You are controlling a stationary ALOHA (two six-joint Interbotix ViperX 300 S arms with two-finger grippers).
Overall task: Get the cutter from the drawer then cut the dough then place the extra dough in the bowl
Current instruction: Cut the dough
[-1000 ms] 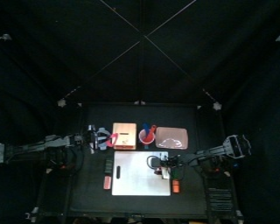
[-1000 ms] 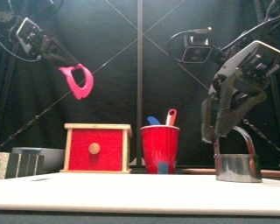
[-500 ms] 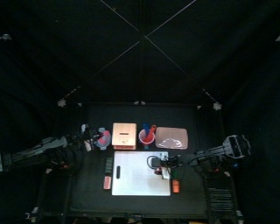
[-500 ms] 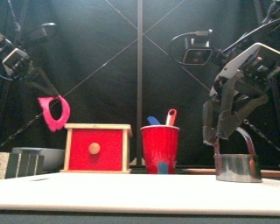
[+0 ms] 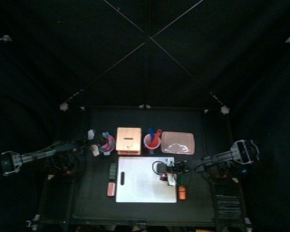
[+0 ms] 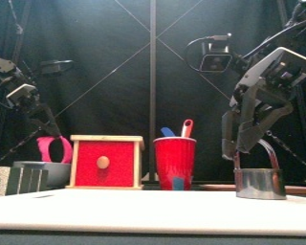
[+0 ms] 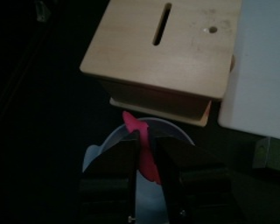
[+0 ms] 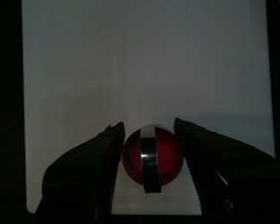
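Left gripper (image 7: 145, 166), jaws closed to a narrow gap on a limp pink dough ring (image 7: 139, 144), which hangs from them directly above the blue-grey bowl (image 6: 38, 176); whether the dough's lower end touches the bowl cannot be told. The bowl stands just left of the pale wooden box with a red drawer front (image 6: 107, 161). Right gripper (image 8: 150, 129), jaws partly open and held above the rim of the round metal cutter, on either side of its wire handle without touching it. The cutter stands upright on the white cutting board (image 8: 143, 61), near its right edge, with a red dough disc (image 8: 136, 156) inside its rim. A red cup (image 6: 176, 158) holding toy knives stands right of the box, with a flat pink tray (image 5: 178, 142) beyond it
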